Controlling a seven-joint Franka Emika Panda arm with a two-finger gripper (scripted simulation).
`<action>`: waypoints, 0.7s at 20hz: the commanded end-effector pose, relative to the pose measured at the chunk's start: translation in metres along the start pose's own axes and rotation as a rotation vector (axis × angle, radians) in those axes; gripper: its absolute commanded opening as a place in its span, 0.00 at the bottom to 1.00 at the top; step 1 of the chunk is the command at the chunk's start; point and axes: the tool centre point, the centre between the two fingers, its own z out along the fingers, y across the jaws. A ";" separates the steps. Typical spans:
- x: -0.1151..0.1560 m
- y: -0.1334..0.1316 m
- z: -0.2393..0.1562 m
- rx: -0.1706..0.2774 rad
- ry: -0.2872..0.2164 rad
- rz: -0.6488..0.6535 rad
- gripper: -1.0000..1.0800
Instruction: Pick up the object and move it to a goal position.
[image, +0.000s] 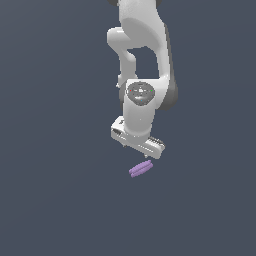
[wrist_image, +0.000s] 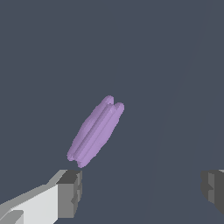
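Note:
The object is a small light-purple piece, like two short rods fused side by side, lying on the dark grey floor. In the wrist view the object lies slanted, just beyond one fingertip and apart from it. My gripper is open and empty, its fingers spread far wider than the piece. In the exterior view the gripper hangs just above and slightly behind the piece, with its fingers mostly hidden under the white hand.
The white arm rises from the hand toward the top of the exterior view. The floor is plain dark grey all around, with no other objects in view.

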 end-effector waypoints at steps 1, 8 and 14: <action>0.003 -0.005 0.006 0.001 -0.001 0.068 0.96; 0.009 -0.019 0.024 0.003 -0.003 0.251 0.96; 0.013 -0.030 0.039 0.004 -0.003 0.403 0.96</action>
